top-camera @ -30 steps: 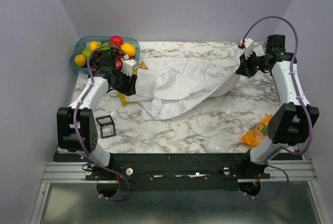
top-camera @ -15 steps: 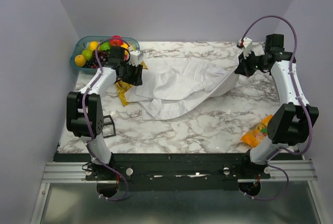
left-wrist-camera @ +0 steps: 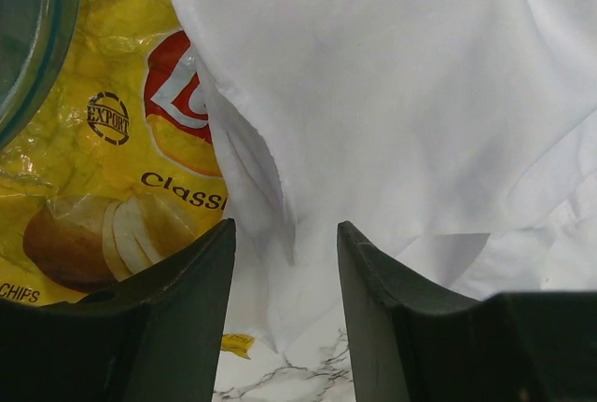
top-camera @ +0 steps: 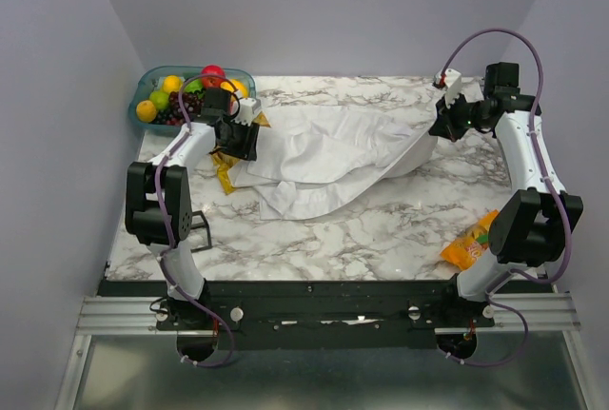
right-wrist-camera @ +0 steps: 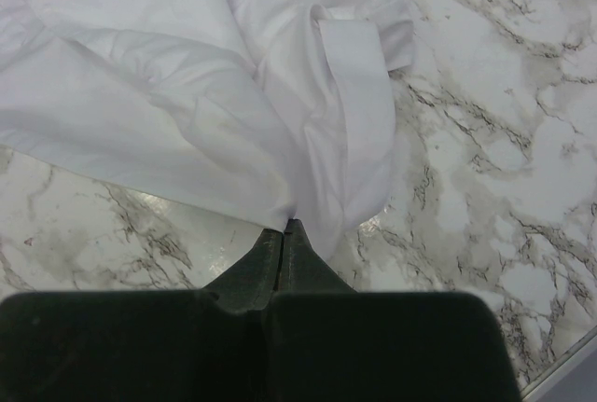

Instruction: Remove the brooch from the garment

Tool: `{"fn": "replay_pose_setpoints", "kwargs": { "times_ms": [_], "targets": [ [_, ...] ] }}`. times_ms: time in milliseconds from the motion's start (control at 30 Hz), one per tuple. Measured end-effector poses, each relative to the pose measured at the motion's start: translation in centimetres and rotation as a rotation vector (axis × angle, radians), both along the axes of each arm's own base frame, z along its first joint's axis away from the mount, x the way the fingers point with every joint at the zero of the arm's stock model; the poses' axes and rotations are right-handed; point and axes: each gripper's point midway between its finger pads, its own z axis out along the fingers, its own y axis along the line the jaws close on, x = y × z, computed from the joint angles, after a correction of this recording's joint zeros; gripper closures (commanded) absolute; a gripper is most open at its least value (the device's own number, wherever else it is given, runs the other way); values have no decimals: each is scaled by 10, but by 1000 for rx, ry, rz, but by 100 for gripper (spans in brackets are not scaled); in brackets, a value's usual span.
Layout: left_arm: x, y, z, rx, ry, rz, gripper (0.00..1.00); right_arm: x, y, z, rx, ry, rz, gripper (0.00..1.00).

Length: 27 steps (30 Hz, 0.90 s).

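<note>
The right gripper (right-wrist-camera: 284, 227) is pinched together on a fold at the edge of the garment (top-camera: 333, 158), and the white cloth spreads away ahead of its fingertips over the marble table (top-camera: 381, 224). The left gripper (left-wrist-camera: 284, 229) hangs with its jaws apart above the garment's opposite edge. Cloth lies between and beyond its fingers, and a yellow chip bag (left-wrist-camera: 112, 141) lies just to one side. The brooch cannot be made out in any view.
</note>
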Motion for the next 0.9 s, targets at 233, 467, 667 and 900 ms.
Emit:
{"fn": "replay_pose_setpoints", "kwargs": {
  "times_ms": [233,467,667,900],
  "targets": [
    [-1,-3,-3,1,9,-6,48,0,0,-1,0,2,0,97],
    [-4,-4,-22,9,54,-14,62,0,0,-1,0,2,1,97],
    [-7,-4,-29,14,75,-21,83,0,2,-1,0,2,5,97],
    [-16,-9,-26,-14,100,-55,100,-1,2,-1,7,10,-8,99]
  ]
}}
